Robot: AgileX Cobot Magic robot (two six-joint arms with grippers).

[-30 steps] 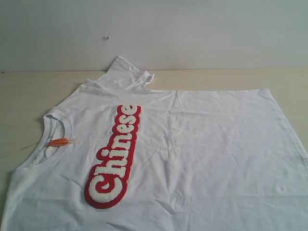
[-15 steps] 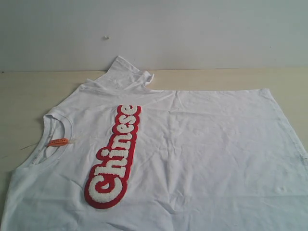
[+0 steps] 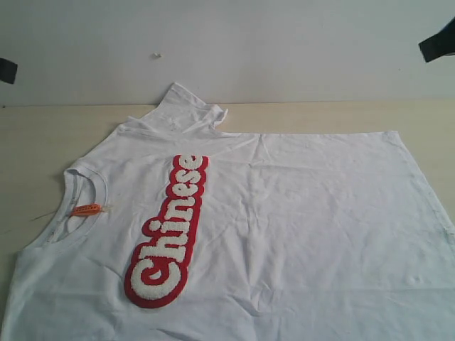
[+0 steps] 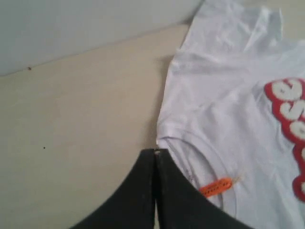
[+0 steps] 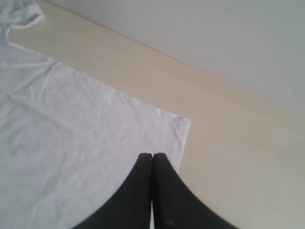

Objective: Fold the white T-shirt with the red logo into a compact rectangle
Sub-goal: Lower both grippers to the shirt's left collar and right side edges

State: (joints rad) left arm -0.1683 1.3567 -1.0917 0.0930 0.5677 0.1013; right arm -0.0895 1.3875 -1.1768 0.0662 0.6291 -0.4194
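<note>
The white T-shirt [image 3: 298, 213] lies spread flat on the wooden table, collar at the left, hem at the right, one sleeve bunched at the far edge. The red logo [image 3: 169, 231] runs across its chest, and its end shows in the left wrist view as the red logo [image 4: 290, 114]. An orange neck tag [image 3: 87, 209] sits inside the collar. My left gripper [image 4: 156, 151] is shut and empty above the collar edge of the T-shirt [image 4: 228, 95]. My right gripper [image 5: 152, 155] is shut and empty above the far hem corner of the T-shirt [image 5: 71, 138].
The light wooden table [image 3: 43, 135] meets a pale grey wall [image 3: 284, 42] behind the shirt. Dark arm parts show at the left edge [image 3: 7, 69] and the top right corner [image 3: 437, 44] of the exterior view. Bare tabletop [image 5: 238, 157] lies beyond the hem.
Dark parts of both arms have come into the exterior view at the left edge and the top right corner. The shirt has not moved.
</note>
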